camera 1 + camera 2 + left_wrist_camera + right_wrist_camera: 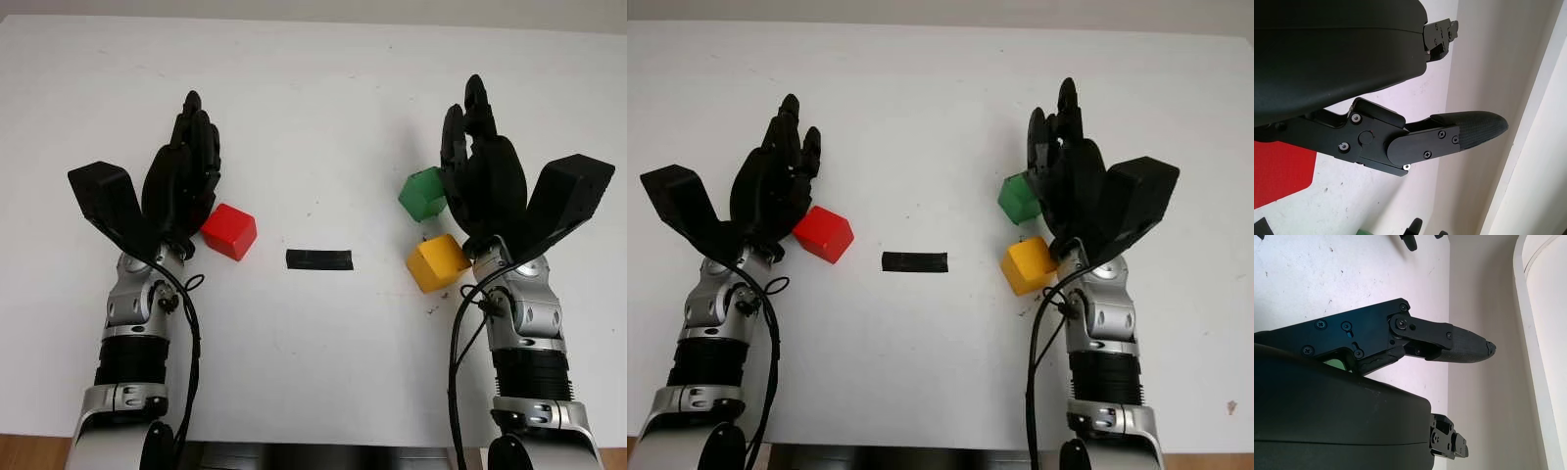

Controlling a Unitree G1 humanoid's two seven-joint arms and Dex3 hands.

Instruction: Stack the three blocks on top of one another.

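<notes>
No legible writing; red block [228,231], black tape strip [318,259] unmarked.

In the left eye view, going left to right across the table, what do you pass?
left hand → red block → black tape strip → green block and yellow block, one behind the other → right hand, all on the white table.

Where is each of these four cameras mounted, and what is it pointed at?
Left eye, right eye: on the head, looking down at the white table; both arms, red block, green block, yellow block.
Left wrist: beside the open left hand; shares the red block.
Right wrist: beside the open right hand, over the table.
</notes>
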